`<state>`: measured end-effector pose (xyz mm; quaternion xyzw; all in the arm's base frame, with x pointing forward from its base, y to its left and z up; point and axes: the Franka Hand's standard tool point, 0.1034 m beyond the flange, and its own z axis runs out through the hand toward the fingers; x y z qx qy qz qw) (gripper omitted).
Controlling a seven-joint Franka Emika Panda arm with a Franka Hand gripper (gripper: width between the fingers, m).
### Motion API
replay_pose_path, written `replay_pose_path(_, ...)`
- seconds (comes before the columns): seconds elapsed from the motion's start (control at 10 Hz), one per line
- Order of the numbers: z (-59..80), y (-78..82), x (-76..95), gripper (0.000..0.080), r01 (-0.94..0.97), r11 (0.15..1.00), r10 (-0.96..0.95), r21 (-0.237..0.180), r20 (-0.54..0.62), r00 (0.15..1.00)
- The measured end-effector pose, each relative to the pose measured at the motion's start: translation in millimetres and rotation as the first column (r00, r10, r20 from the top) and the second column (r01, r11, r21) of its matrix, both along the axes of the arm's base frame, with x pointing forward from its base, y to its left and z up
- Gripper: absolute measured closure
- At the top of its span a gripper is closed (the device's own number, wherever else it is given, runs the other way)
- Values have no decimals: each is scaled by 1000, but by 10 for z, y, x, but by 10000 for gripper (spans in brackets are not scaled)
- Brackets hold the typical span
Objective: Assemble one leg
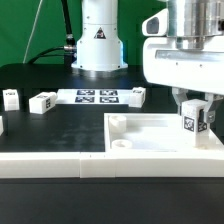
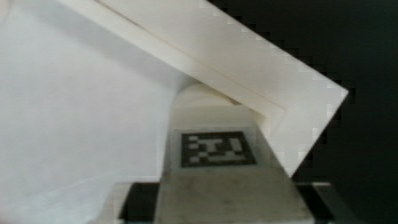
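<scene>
My gripper (image 1: 193,103) is shut on a leg (image 1: 194,118), a small white post with a black-and-white tag on its face. It holds the leg upright over the near right corner of the large white tray-like panel (image 1: 150,128). In the wrist view the leg (image 2: 221,150) fills the space between my dark fingers (image 2: 143,200) and points down at a corner of the panel (image 2: 107,110). Whether the leg's lower end touches the panel cannot be told.
Three more legs lie on the black table at the back: two at the exterior view's left (image 1: 10,97) (image 1: 44,101) and one near the marker board's end (image 1: 138,94). The marker board (image 1: 98,96) lies before the robot base (image 1: 100,45). A white rail (image 1: 60,165) runs along the front.
</scene>
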<state>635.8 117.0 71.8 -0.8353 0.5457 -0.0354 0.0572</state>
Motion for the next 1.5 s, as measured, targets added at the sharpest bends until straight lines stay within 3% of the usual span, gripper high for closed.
replay_pose_path(0.6, -6, 8, -14, 509, 383, 920, -380, 80, -54, 924)
replay_pose_path(0.7, -6, 9, -14, 454, 378, 922, -375, 80, -53, 925)
replay_pose_path(0.8, -7, 12, -15, 317, 367, 927, -364, 79, -52, 930)
replay_pose_path(0.9, -8, 12, -15, 317, 328, 941, -326, 76, -46, 944)
replay_pose_path(1.0, -4, 25, -18, 188, 252, 965, -250, 67, -41, 967)
replay_pose_path(1.1, 5, 53, -35, 161, 101, 994, -98, 48, -55, 994)
replay_pose_path(1.3, 9, 69, -20, 152, -179, 984, 179, 25, -33, 983)
replay_pose_path(1.5, -22, 38, -18, 151, -426, 905, 426, 0, -21, 905)
